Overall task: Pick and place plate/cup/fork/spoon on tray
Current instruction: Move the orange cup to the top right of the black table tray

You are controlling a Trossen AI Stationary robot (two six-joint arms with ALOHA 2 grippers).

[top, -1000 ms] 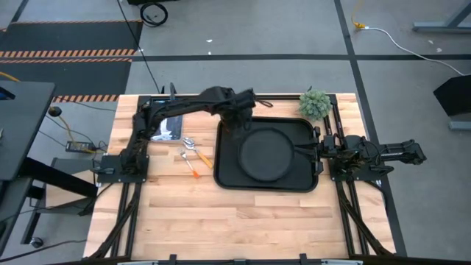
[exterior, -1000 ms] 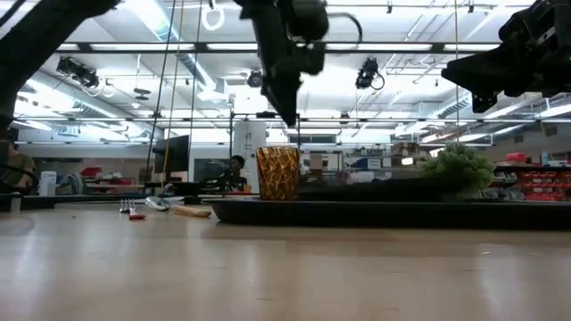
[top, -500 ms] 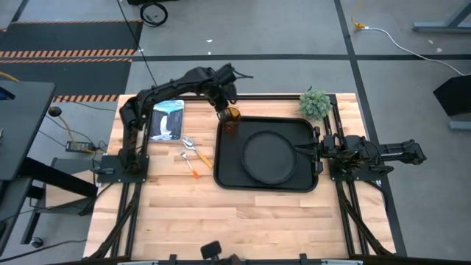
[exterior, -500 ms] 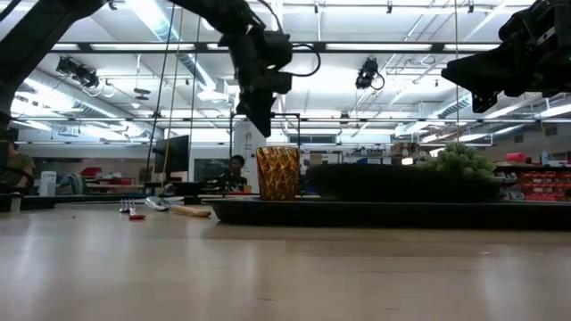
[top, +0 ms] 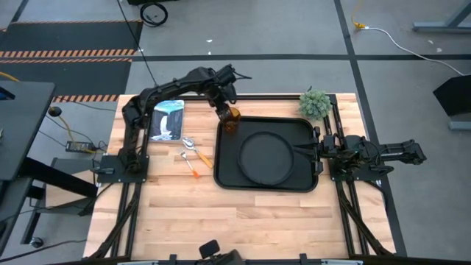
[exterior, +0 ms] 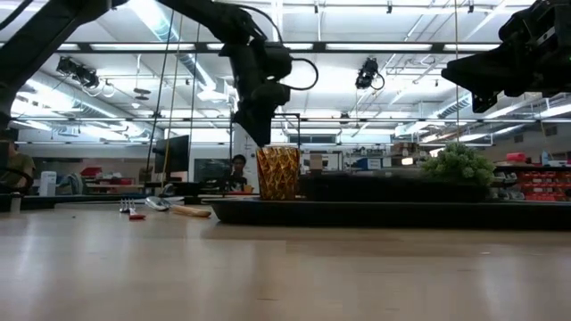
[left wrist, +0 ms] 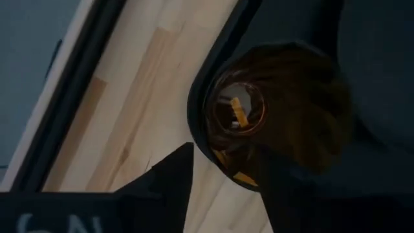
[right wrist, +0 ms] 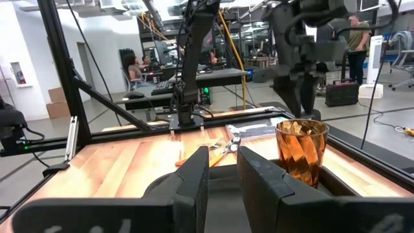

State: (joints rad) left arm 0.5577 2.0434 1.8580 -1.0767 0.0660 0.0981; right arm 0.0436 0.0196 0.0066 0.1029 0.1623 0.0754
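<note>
End effector of the left arm point(top: 227, 110) hangs just above the cup point(top: 231, 122), fingers parted and grasping nothing; the cup stands upright in the tray's point(top: 309, 184) far left corner, beside the plate point(top: 266, 157). Right end effector point(top: 306, 151), fingers apart and empty, waits at the tray's right rim. Fork point(top: 190, 163) and spoon point(top: 193, 146) lie on the worktop point(top: 235, 221) left of the tray; risk as judged: a low sideways swing toward them could clip the cup's rim and topple it.
</note>
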